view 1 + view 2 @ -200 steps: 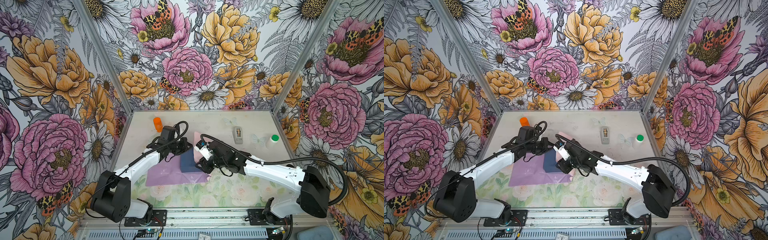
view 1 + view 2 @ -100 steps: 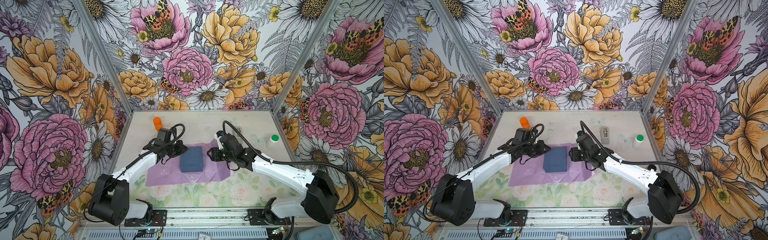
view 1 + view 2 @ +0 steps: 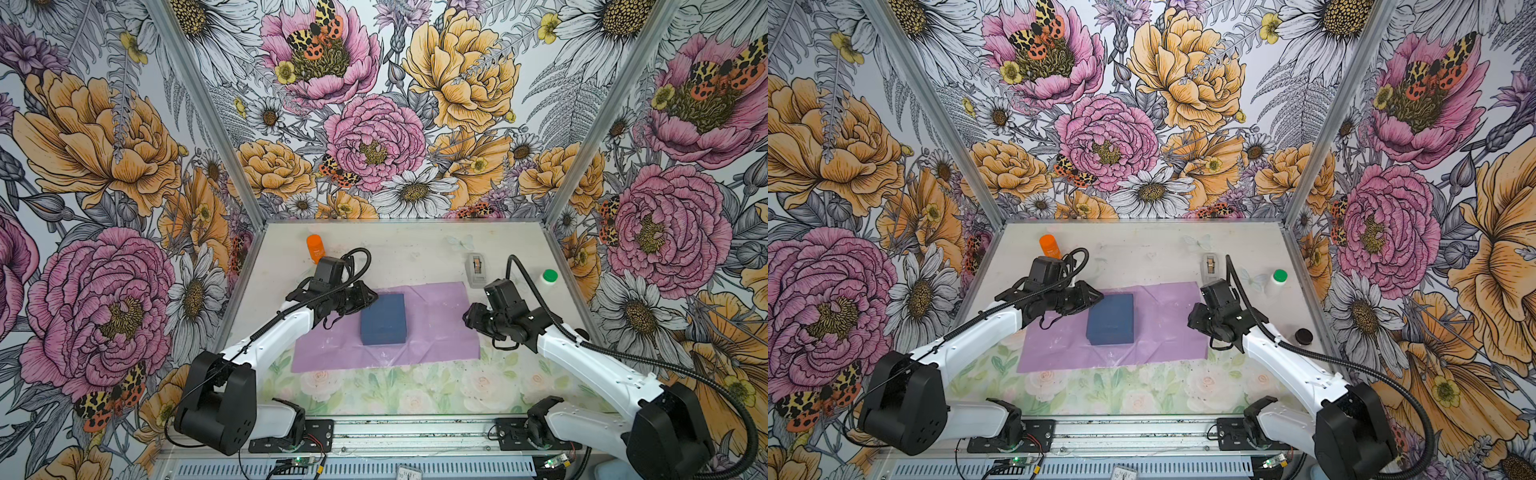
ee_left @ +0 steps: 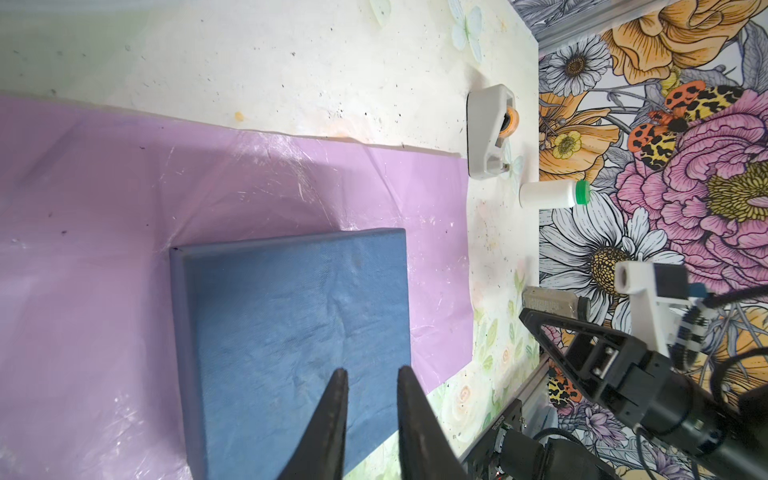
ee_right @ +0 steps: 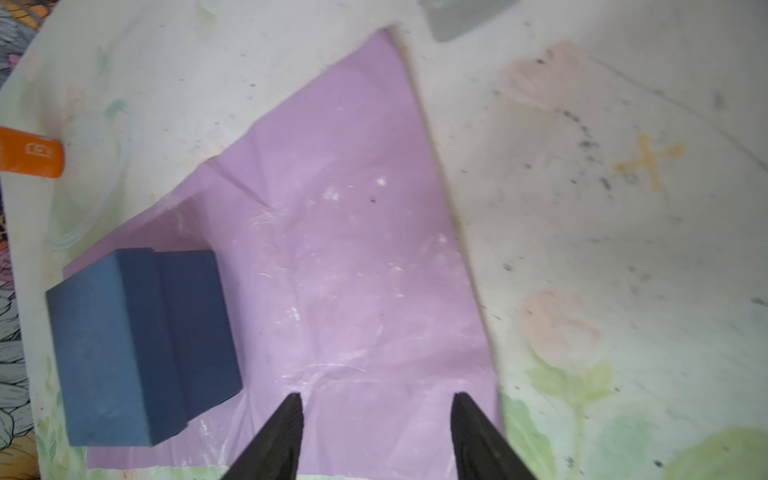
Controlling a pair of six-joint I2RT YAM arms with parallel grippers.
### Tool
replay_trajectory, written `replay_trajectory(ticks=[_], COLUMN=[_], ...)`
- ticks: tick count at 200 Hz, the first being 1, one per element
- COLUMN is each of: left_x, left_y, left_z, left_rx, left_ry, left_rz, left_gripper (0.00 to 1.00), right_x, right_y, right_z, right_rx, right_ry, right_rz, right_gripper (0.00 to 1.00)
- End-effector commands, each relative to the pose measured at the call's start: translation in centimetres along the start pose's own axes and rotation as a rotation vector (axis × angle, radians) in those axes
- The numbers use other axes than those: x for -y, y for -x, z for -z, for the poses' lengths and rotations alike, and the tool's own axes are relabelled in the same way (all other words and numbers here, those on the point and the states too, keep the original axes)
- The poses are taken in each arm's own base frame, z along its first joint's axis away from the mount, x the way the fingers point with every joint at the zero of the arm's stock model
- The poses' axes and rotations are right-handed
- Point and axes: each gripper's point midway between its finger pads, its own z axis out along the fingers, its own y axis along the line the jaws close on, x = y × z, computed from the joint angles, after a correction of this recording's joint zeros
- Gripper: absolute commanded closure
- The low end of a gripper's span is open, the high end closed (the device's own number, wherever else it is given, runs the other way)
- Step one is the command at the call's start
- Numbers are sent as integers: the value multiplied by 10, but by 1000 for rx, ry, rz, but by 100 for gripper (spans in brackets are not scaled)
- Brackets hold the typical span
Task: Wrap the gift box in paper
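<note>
The gift box (image 3: 383, 319) is laid on the paper (image 3: 440, 336). The left gripper (image 4: 370, 372) is held at its far-left corner, slightly parted and empty. The right gripper (image 5: 376, 399) is held wide and empty over the paper's right edge.

Floral-print table (image 3: 415, 257), worn pale toward far edge. Lilac paper (image 3: 440, 332) flat mid-surface. Orange bottle (image 3: 315, 248) far-left corner; grey tape dispenser (image 3: 476, 270), green-capped white bottle (image 3: 548, 277) near right edge.

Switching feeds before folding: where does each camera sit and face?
Both top views: high in front, looking down on left arm, right arm.
Left wrist: looks across the gift box toward the tape dispenser; left gripper shows.
Right wrist: looks over the paper toward the gift box; right gripper shows.
All share: gift box on paper.
</note>
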Motion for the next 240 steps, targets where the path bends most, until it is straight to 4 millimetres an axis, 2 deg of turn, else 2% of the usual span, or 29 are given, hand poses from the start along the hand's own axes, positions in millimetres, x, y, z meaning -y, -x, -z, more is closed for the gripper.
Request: replay_trajectory(ticks=[1,44,90,108,134,191,210,240], left_x=[9,8,4,5,6,7,6,6], left_y=[10,10,10,12,15,24,23,23], left_z=[8,7,6,9,13,22,21,21], left_rx=[47,48,48,59,73,110,109,104], left_ry=[-4,2,12,11,8,6,7,4], left_rz=[-18,-16,-15,-15,-15,-5,-6,-3], left_gripper=[76,76,76,76,75,76,76,75], right_x=[24,28,11,5,-10,-33,-34,-23], right_y=[-38,-71,-76,-68,-42,0,9,6], right_z=[-1,-6,-31,-40,-46,-36,-29,-21], right_rx=[-130,-227,-260,-237,-123,100,147,140], right_ry=[-25,28,123,146,219,378,385,295], right_rz=[-160,-266,-308,-306,-285,-239,-227,-182], right_gripper=[39,37,37,38,38,40,40,44])
